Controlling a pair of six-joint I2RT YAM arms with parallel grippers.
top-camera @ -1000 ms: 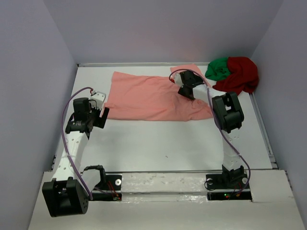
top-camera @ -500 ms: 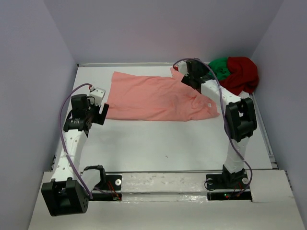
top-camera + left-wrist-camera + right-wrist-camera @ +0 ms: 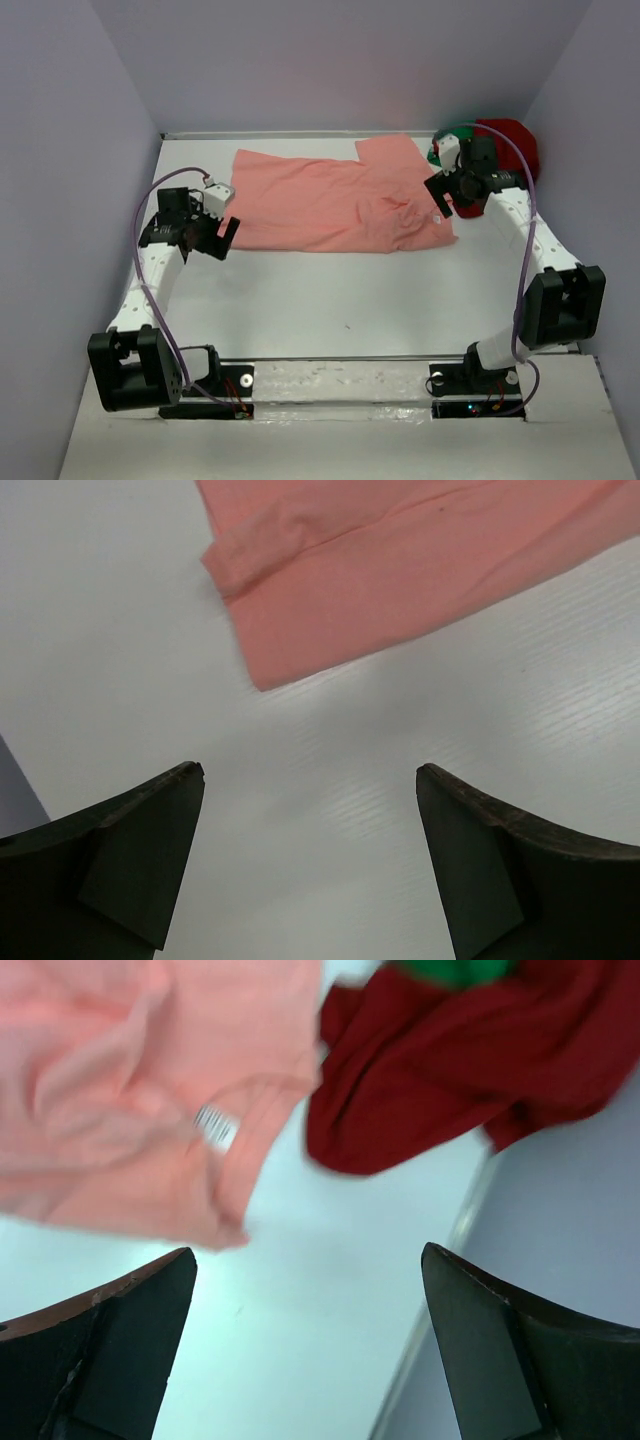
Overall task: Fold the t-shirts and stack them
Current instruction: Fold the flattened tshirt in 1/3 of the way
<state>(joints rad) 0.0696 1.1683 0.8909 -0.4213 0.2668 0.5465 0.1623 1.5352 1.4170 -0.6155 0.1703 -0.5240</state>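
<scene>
Fingers (image 3: pixel 130 850), spread on both sides, flank the salmon-pink shirt (image 3: pixel 330 205).

Salmon-pink shirt (image 3: pixel 330 203) spread flat; dark red shirt (image 3: pixel 508 140) and green shirt (image 3: pixel 455 970) bunched together far right.

No writing could be read anywhere; the one label, a small white neck tag (image 3: pixel 213 1127) on the salmon-pink t-shirt (image 3: pixel 110 1080), bore only blurred dark stripes, too smeared to make out.
</scene>
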